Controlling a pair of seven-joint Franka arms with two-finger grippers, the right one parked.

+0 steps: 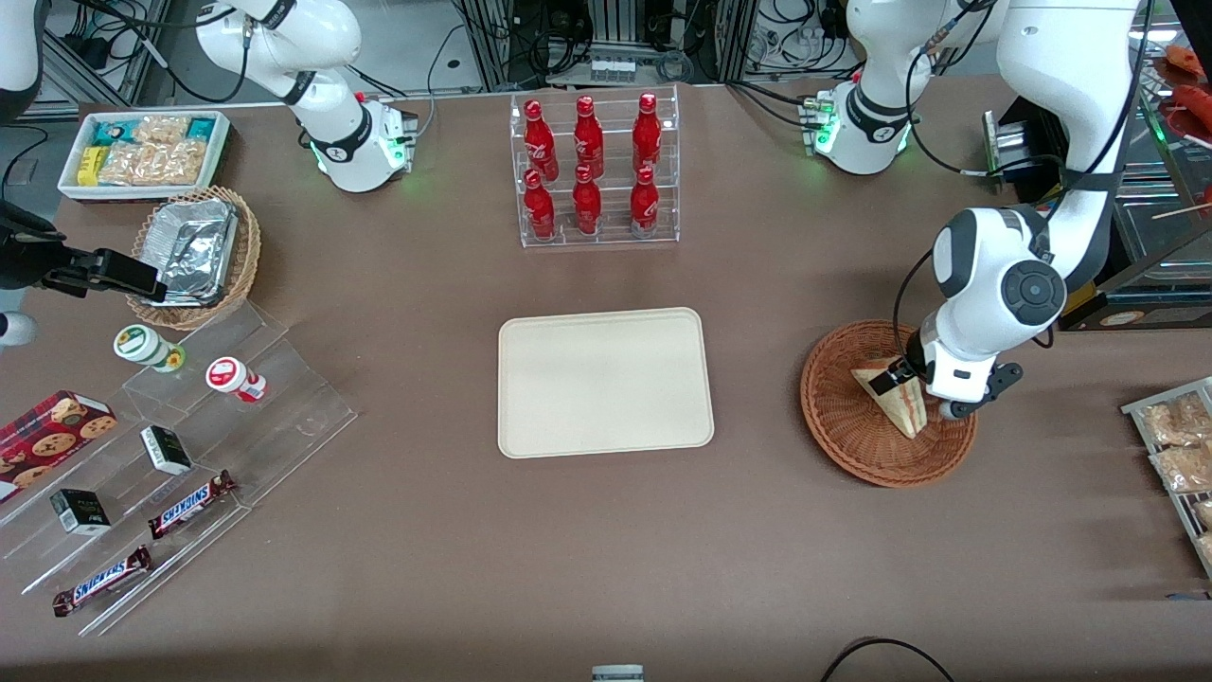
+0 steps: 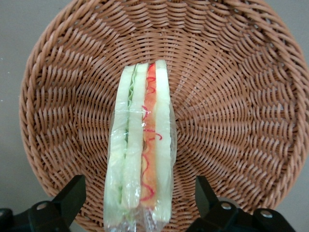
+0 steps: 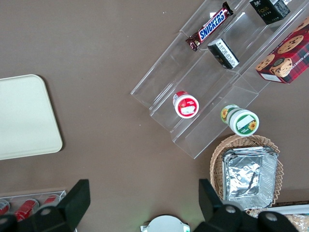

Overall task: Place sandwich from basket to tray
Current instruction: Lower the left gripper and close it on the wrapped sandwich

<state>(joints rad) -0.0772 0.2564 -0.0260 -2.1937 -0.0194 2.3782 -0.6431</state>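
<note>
The gripper (image 1: 895, 377) hangs over the basket (image 1: 833, 417), jaws spread wide on either side of the wrapped sandwich (image 1: 895, 403), which stands on edge inside it. The tray (image 1: 604, 381) lies beside the basket toward the parked arm's end; two bars (image 1: 192, 503) there read "SNICKERS".

Glossy white arm (image 1: 994, 275), black cables, apparently black-fingered tool (image 1: 901, 377).

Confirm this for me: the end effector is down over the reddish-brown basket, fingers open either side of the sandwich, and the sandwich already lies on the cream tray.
One part is wrong. The sandwich lies in the basket, not on the tray, which the front view shows bare. The end effector is over the basket, fingers open either side of the sandwich, as the left wrist view shows.
</note>
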